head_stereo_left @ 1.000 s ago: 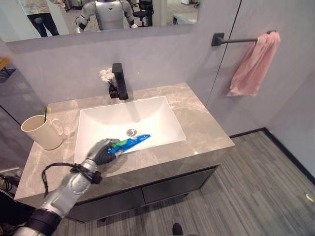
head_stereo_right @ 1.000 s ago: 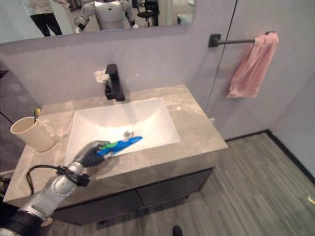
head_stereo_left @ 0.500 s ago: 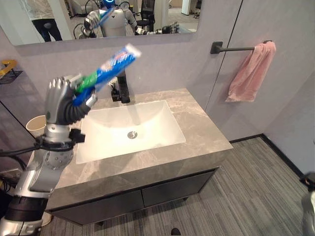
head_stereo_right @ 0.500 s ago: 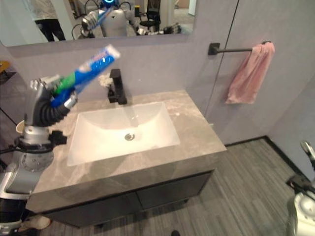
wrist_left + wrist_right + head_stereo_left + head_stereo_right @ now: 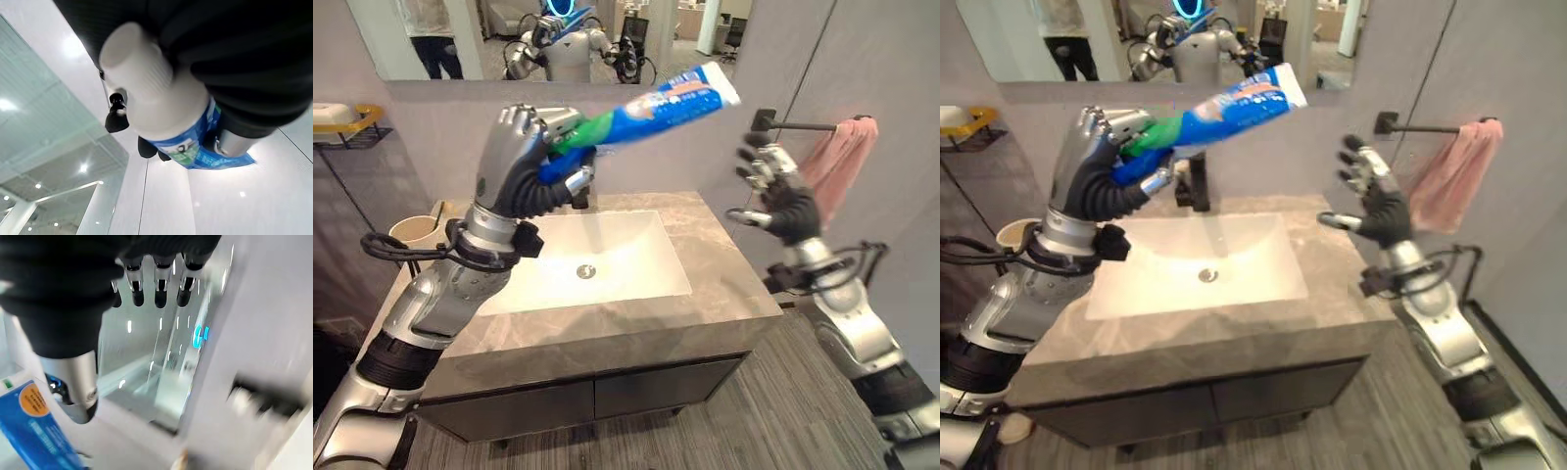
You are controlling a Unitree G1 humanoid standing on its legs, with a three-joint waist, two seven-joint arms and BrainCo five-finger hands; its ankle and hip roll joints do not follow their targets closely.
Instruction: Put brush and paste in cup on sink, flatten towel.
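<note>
Toothpaste tube (image 5: 651, 106) clenched in left hand (image 5: 524, 166), cap end hidden; right hand (image 5: 781, 191) spread.

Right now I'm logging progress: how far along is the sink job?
Looks done: something thin already stands in the cup, probably the brush. In hand: the left hand grips the paste, held high above the sink, not yet in the cup. The right hand is raised with fingers spread, holding nothing. Left: drop the paste in the cup and flatten the towel, which hangs bunched on its bar.
</note>
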